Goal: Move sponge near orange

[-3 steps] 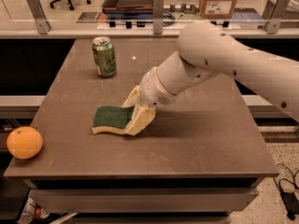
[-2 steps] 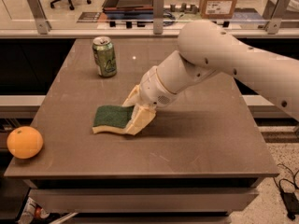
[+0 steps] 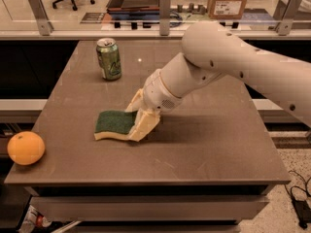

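Observation:
The sponge (image 3: 113,124), dark green on top over pale yellow foam, lies flat near the middle of the brown table (image 3: 214,144). My gripper (image 3: 138,115) is down at the sponge's right end, with one cream finger in front of that end and one behind it, closed on it. The orange (image 3: 25,148) sits at the table's front left corner, well to the left of the sponge and apart from it.
A green drink can (image 3: 109,58) stands upright at the back left of the table. My white arm (image 3: 233,67) reaches in from the right over the table's right half. A rail with posts runs behind the table.

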You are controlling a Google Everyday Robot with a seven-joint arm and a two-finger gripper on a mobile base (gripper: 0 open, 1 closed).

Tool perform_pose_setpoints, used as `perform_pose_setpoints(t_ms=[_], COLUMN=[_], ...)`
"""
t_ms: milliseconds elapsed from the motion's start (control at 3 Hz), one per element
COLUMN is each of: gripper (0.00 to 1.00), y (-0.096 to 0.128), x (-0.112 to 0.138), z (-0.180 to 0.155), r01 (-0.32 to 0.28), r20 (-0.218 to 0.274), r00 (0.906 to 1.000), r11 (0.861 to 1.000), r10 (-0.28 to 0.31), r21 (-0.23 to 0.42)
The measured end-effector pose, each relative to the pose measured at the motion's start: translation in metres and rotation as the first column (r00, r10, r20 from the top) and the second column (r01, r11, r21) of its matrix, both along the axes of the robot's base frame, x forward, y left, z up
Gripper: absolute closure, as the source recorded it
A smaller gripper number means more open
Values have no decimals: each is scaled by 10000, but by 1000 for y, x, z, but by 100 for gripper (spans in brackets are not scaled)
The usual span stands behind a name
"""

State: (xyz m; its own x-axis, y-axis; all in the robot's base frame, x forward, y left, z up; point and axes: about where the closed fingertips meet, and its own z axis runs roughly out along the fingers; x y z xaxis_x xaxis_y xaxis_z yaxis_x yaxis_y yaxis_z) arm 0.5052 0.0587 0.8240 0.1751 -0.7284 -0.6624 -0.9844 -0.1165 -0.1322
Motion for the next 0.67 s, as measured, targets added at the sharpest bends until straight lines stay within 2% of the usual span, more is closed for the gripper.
perform_pose_setpoints(t_ms=[333,667], gripper=[83,60], y=[0,2], x=[0,-1], z=[0,0], r01=[-1,-38], r20=[0,-4], r00=[10000,10000], r11=[10000,10000], r10=[1,38], r21=[0,-6])
